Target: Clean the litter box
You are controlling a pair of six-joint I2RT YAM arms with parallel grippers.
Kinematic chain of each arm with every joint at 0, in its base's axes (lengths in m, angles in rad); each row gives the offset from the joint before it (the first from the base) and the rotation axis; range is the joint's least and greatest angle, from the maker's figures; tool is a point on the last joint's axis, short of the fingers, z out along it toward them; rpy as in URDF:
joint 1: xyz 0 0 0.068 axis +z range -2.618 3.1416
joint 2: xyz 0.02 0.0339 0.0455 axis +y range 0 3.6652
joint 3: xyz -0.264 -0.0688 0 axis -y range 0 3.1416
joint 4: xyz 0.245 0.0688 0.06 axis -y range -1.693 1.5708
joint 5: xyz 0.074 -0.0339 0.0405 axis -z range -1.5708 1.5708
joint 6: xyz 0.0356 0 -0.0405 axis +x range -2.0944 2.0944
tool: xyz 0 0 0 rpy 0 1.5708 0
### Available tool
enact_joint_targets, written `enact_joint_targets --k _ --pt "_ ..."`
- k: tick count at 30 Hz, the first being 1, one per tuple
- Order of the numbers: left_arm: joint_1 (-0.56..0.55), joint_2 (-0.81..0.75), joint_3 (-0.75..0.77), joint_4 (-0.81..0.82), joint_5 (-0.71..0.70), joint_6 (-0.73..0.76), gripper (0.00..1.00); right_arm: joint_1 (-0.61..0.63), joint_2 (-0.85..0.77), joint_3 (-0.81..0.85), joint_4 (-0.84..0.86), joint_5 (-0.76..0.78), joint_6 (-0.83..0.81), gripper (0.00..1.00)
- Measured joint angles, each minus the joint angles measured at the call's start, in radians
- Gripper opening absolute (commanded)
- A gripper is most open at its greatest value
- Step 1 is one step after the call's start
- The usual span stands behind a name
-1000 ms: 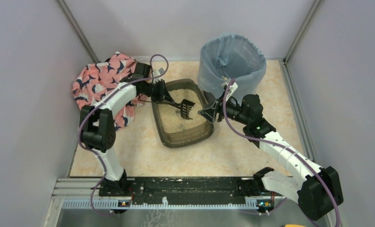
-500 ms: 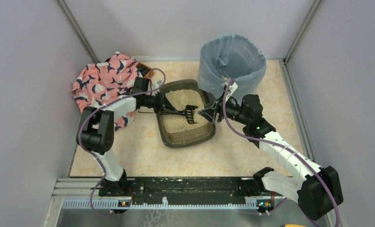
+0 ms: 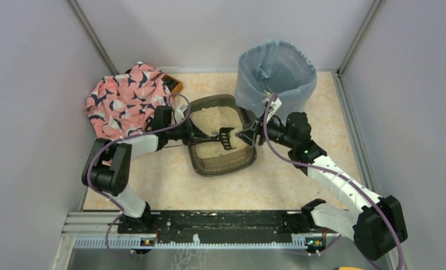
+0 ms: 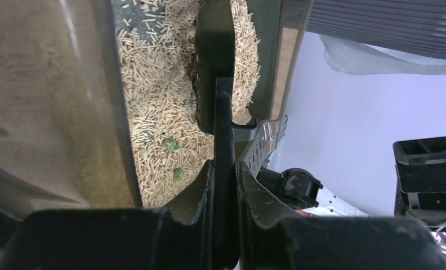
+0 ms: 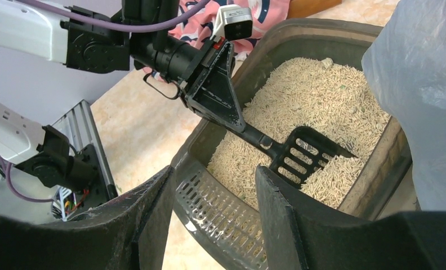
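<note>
The litter box (image 3: 209, 164), a dark tray of beige granules (image 5: 316, 95), sits mid-table. My left gripper (image 3: 193, 133) is shut on the handle of a black slotted scoop (image 3: 225, 138), reaching in over the tray's left wall. The left wrist view has the handle (image 4: 223, 124) pinched between the jaws of this gripper (image 4: 225, 169), the head (image 4: 212, 50) in the granules, and small green bits (image 4: 172, 145) beside it. My right gripper (image 5: 215, 180) hovers above the tray's right side (image 5: 221, 214), part open and empty.
A round bin with a blue-grey bag (image 3: 275, 76) stands just behind the tray's right corner, close to my right wrist. A pink patterned cloth (image 3: 122, 98) lies at the back left. Grey walls enclose the table on three sides. A metal rail (image 3: 209, 225) runs along the near edge.
My left arm has swung nearer and lower, drawing its wrist back along the tray's left wall. The scoop head has shifted slightly toward the near side. The right arm has stayed still.
</note>
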Motion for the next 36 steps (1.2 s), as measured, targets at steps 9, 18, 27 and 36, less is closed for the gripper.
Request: enact_joint_targets --k 9,18,27,36 --pt "0.012 -0.003 -0.09 0.215 0.042 -0.109 0.0 0.0 0.015 -0.001 -0.002 -0.004 0.0 0.55" --pt "0.095 -0.007 -0.104 0.258 0.127 -0.153 0.0 0.0 0.023 -0.001 0.0 -0.007 0.0 0.55" --pt "0.182 -0.069 -0.139 0.266 0.177 -0.15 0.0 0.0 0.033 -0.001 0.0 -0.012 0.001 0.55" --pt "0.32 -0.137 -0.231 0.342 0.253 -0.183 0.0 0.0 0.033 -0.001 -0.001 -0.014 0.001 0.55"
